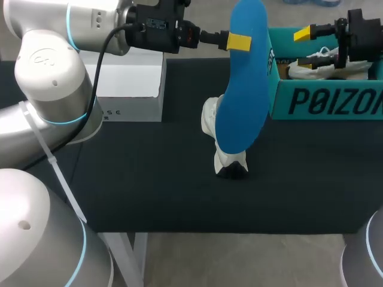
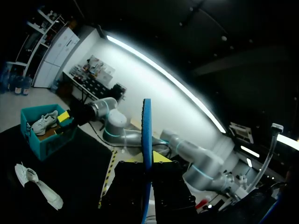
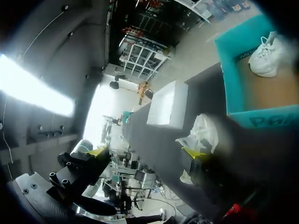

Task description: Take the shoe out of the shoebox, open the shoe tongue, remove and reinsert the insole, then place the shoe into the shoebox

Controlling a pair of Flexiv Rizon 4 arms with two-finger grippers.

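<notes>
A blue insole (image 1: 244,89) hangs upright above the middle of the table, and my left gripper (image 1: 238,42) is shut on its upper part. In the left wrist view the insole (image 2: 146,135) stands edge-on between the fingers of that gripper (image 2: 146,164). Behind and below it a white shoe (image 1: 220,146) lies on the black table, partly hidden. The teal shoebox (image 1: 323,103) stands at the right with a second white shoe (image 1: 311,69) inside. My right gripper (image 1: 310,45) hovers open over the box, its fingers (image 3: 97,150) wide apart and nothing between them.
A white box (image 1: 128,84) stands at the back left of the black table (image 1: 149,179). In the right wrist view the white box (image 3: 168,105), the shoe on the table (image 3: 202,135) and the shoebox (image 3: 233,93) all lie ahead of the gripper.
</notes>
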